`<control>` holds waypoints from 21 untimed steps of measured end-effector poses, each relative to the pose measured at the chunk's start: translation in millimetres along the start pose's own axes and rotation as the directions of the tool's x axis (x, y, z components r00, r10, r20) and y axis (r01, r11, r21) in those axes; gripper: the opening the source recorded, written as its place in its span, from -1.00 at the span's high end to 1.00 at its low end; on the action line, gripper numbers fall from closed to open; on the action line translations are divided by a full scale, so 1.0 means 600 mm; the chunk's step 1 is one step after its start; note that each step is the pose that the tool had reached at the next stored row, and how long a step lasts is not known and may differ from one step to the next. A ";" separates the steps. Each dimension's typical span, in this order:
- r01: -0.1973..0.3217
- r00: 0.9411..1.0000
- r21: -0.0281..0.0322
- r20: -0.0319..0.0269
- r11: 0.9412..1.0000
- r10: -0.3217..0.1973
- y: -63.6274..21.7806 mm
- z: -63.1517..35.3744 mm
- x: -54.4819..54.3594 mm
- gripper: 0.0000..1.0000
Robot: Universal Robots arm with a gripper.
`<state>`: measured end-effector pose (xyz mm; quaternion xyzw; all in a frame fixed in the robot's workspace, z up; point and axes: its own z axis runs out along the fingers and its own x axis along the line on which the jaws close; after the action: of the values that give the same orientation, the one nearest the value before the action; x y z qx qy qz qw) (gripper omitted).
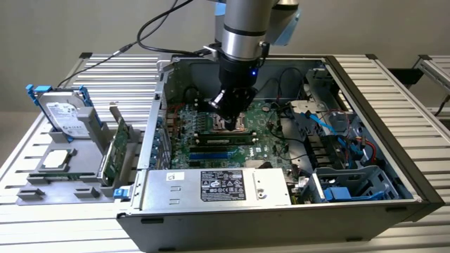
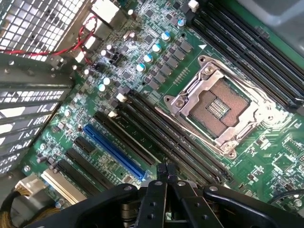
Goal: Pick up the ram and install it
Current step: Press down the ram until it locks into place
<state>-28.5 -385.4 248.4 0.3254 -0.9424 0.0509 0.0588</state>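
Observation:
My gripper [image 1: 228, 113] hangs inside the open computer case [image 1: 380, 174], just above the CPU socket [image 2: 221, 107]. Its black fingertips [image 2: 166, 172] are pressed together with nothing between them. The ram [image 1: 225, 140], a narrow green stick with a white label strip, lies along the black memory slots [image 2: 161, 137] just in front of the socket, apart from the gripper. In the wrist view I cannot tell the stick from the slots beside the socket.
A grey holder [image 1: 42, 187] at the exterior view's left carries a silver hard drive with blue rails [image 1: 63, 113], a green expansion card [image 1: 116, 150] and a small square chip [image 1: 56, 158]. The power supply [image 1: 218, 184], cables [image 1: 323, 121] and a drive cage [image 1: 351, 184] crowd the case.

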 end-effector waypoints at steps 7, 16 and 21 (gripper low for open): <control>-0.109 0.994 -0.015 -0.006 0.994 0.109 0.000 0.001 0.000 0.79; -0.248 0.969 -0.032 -0.016 0.968 0.248 0.000 0.003 0.000 0.79; -0.313 0.950 -0.039 -0.019 0.949 0.313 0.000 0.004 0.000 0.79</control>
<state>-28.5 -385.5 246.3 0.1702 -0.9825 0.0419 0.0628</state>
